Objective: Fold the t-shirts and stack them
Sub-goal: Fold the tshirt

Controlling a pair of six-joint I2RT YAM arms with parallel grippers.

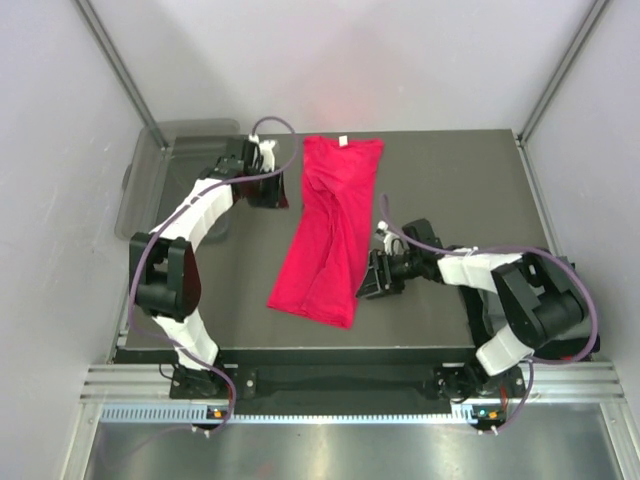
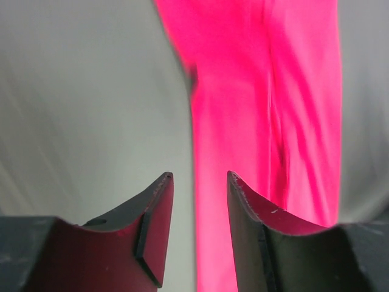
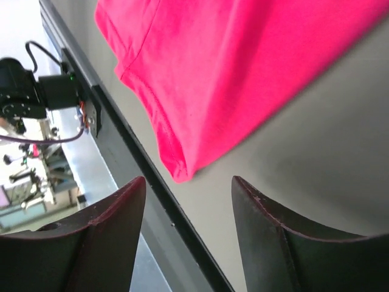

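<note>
Top view: red t-shirt (image 1: 330, 235), a long strip slanting across the table (image 1: 450, 190), between my left gripper (image 1: 268, 190) and right gripper (image 1: 370, 277), clear bin (image 1: 160, 150) far left showing no shirt; left wrist: fingers (image 2: 152, 225) apart, empty, short of the cloth; right wrist: fingers (image 3: 267, 231) apart, empty, facing the hem corner (image 3: 181, 173) I should pinch through all layers.

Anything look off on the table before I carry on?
The red t-shirt lies askew, slanting across the table as a long, creased strip. The left gripper and right gripper stand open, holding nothing.
</note>
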